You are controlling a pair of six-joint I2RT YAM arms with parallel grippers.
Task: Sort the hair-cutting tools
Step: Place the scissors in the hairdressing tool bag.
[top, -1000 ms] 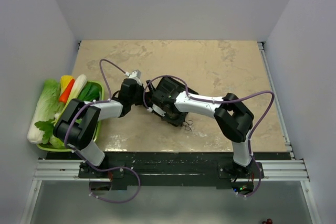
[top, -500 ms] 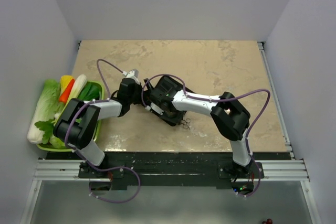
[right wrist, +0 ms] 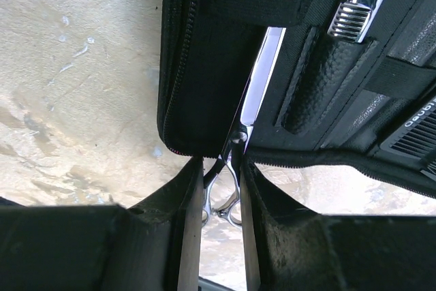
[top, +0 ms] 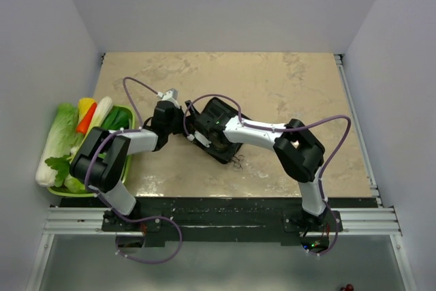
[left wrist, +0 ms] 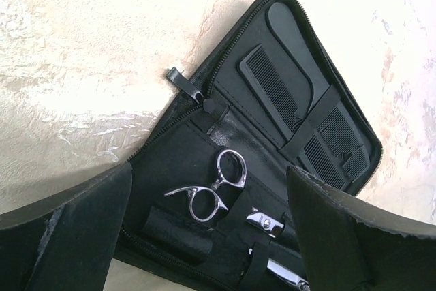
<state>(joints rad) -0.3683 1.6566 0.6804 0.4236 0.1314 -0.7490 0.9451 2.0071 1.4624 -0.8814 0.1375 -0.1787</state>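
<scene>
Two arms: both reach over the open black case (top: 214, 110) near the middle of the desk (top: 286, 80); vegetables (top: 63, 134) lie off the desk's left edge
Left fingers (left wrist: 75, 236): spread wide apart; the left gripper (left wrist: 208, 166) hangs above the inside of the case, holding nothing and touching nothing
Right fingers (right wrist: 262, 230): drawn close together with only a narrow gap between them; the right gripper (right wrist: 221, 192) clamps the ring handles of the held scissors (right wrist: 261, 73)
Held scissors, place: the handles stick out past the zipped edge of the case, over bare desk; the blade runs in under a fabric flap
Stowed scissors (left wrist: 216, 189): silver; lying inside the case on the panel nearer the left fingers, both rings showing
Comb (left wrist: 272, 86): black; tucked flat in the far panel under an elastic strap (left wrist: 315, 119); teeth show on both sides of the strap, and whether that is one comb or two cannot be told
</scene>
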